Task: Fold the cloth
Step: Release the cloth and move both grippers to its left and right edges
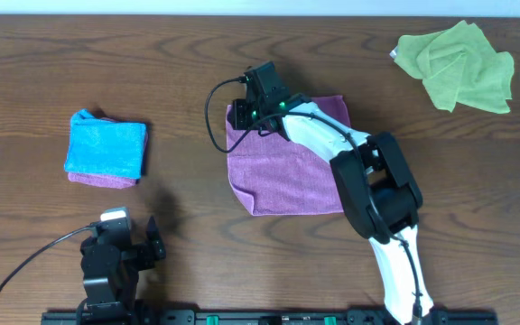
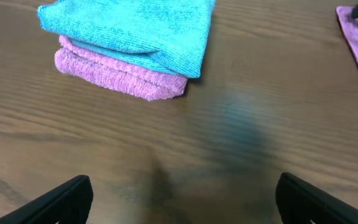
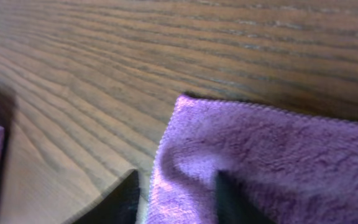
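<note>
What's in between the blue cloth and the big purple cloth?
Just bare wooden table, seen from overhead, between the blue cloth and the purple cloth. A black cable loops near the purple cloth's edge.

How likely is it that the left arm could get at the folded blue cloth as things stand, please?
Probably yes: the left gripper is open and faces the blue cloth across bare table, with nothing between them; the right gripper works over at the purple cloth.
</note>
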